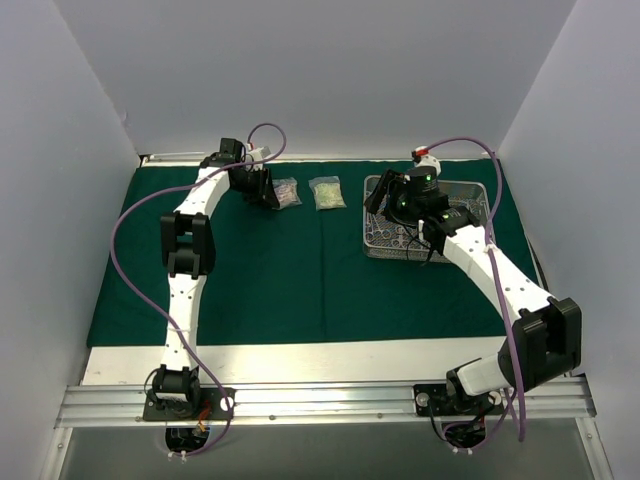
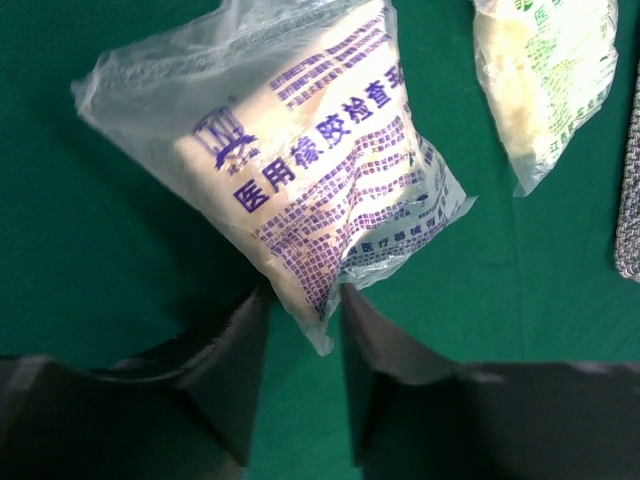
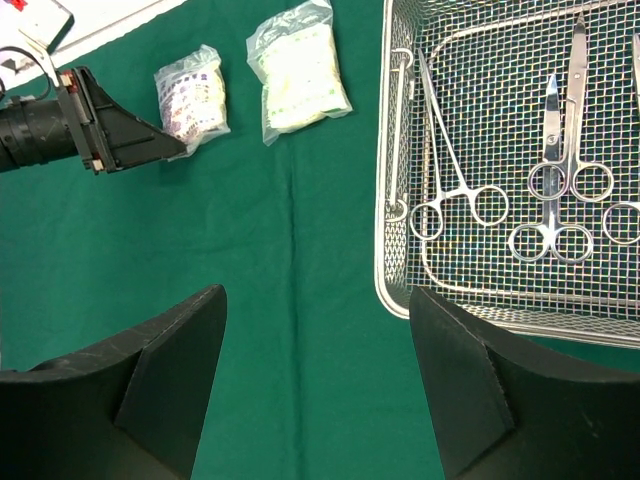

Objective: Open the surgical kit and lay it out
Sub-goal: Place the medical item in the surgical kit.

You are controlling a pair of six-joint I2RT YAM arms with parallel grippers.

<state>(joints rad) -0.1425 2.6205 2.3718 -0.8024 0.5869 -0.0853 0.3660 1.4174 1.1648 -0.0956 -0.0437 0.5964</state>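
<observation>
The dark green cloth (image 1: 260,280) lies spread flat over the table. Two clear packets rest on its far middle. The purple-printed packet (image 2: 320,170) (image 1: 287,193) has one corner in the gap of my left gripper (image 2: 303,295) (image 1: 265,190), whose jaws stand apart around it without pinching. The second packet (image 2: 545,80) (image 1: 327,193) lies just right of it. The wire-mesh tray (image 3: 383,120) (image 1: 375,252) sits at the right and holds several steel scissor-handled instruments (image 3: 560,190). My right gripper (image 3: 315,300) (image 1: 378,200) hangs open over the cloth at the tray's left edge, empty.
White walls close in the table on three sides. A bare white strip (image 1: 330,358) runs between the cloth and the arm rail. The left arm's purple cable (image 1: 135,215) loops out over the cloth's left part.
</observation>
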